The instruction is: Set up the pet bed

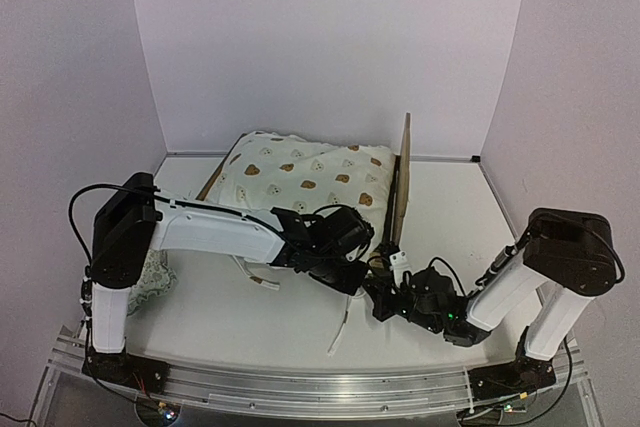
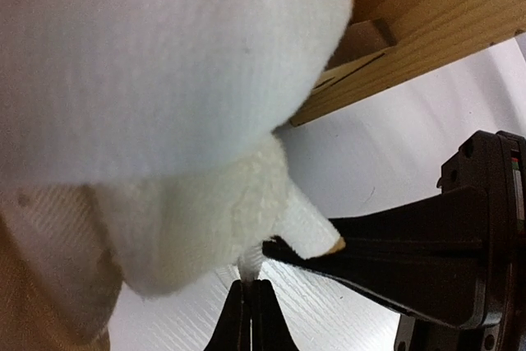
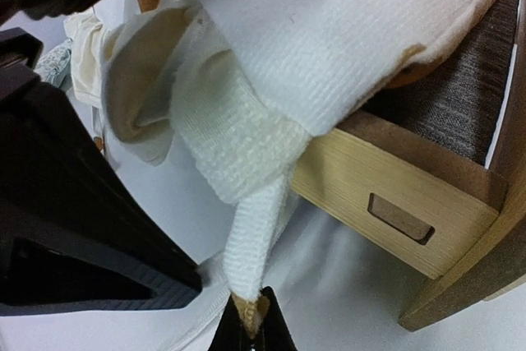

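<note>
The pet bed (image 1: 402, 179) stands at the back middle of the table, its plywood frame (image 3: 394, 195) and dark grey fabric base (image 3: 460, 96) close in the right wrist view. A cream bear-print cover (image 1: 300, 179) lies over it. My left gripper (image 2: 251, 287) is shut on a white tie strip (image 2: 253, 265) that hangs from the cover's corner (image 2: 189, 228). My right gripper (image 3: 252, 316) is shut on the tan-tipped end of another tie (image 3: 259, 236) at the same corner. Both grippers (image 1: 352, 275) (image 1: 380, 292) meet just in front of the bed's near right corner.
A small floral ruffled pillow (image 1: 152, 277) lies at the left, beside the left arm's base. Loose ties (image 1: 343, 329) trail on the white table in front of the bed. The white walls close in the back and sides.
</note>
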Robot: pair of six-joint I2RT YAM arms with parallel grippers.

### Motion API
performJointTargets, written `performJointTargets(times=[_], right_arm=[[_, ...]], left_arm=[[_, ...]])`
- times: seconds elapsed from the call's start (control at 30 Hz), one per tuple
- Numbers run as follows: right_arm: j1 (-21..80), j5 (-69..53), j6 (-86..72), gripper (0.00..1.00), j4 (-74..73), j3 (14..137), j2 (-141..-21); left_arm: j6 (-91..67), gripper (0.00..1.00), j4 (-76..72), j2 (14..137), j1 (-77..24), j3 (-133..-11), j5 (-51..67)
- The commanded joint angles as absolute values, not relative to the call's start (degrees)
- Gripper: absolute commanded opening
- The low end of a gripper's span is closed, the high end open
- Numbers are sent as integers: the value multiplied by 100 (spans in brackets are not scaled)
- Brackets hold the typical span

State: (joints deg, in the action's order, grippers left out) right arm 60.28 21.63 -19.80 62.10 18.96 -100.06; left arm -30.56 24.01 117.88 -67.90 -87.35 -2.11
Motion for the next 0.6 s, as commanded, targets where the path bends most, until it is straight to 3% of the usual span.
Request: performJointTargets(times=[0.0, 0.17, 0.57], right_arm=[[6067, 1519, -1876, 0, 6398, 1925, -9833], [6061, 1174, -1800, 1, 6398, 1912, -9763], [6067, 692, -1577, 36, 6352, 1411, -9250]], left_arm=[[-2830, 0, 1924, 11917, -6686, -9211, -67], [-2765, 0, 1868, 12067, -6607, -9346, -18], [-2567, 0, 1520, 12028, -6516, -9098, 333]])
